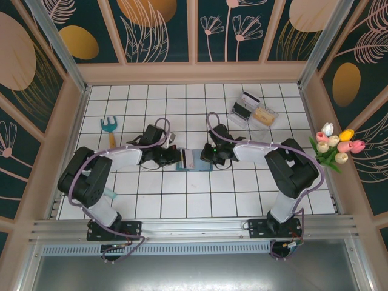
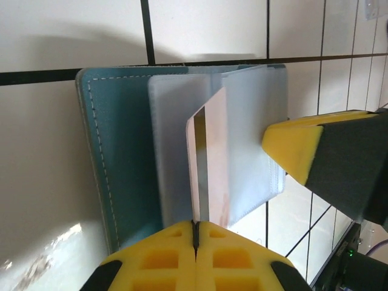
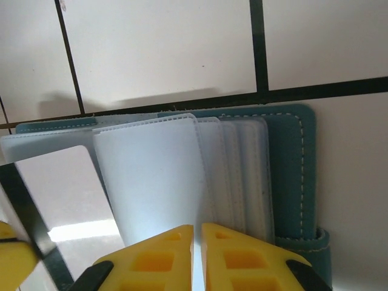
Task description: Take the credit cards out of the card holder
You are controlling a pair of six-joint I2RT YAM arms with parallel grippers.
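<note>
Jaws of the left gripper (image 2: 196,233) are pressed together on the near edge of a card (image 2: 212,157), which stands tilted on its edge above the holder (image 2: 115,170). The card is glossy and greyish, and from the right wrist a dark stripe shows along one long side. Its far end reaches in among the clear pockets, but I cannot tell whether that end is inside one or only leans there.

Across from it, the right gripper (image 3: 197,242) has its yellow pads nearly touching, opening around the edge of a clear sleeve (image 3: 151,176) that fans up from the holder's right half. More sleeves are stacked just behind it, against the teal cover with its pale stitching.

From above, the holder lies open on the white tiled table (image 1: 182,200), about midway across it. Both arms reach in towards it, one from each side. The two grippers are close together, with only the card and sleeves between them.

Near the back right sits a clear tray (image 1: 271,115) with a few items in it. A small teal fork (image 1: 110,126) lies at the left. A bunch of tulips (image 1: 335,144) rests by the right wall.
</note>
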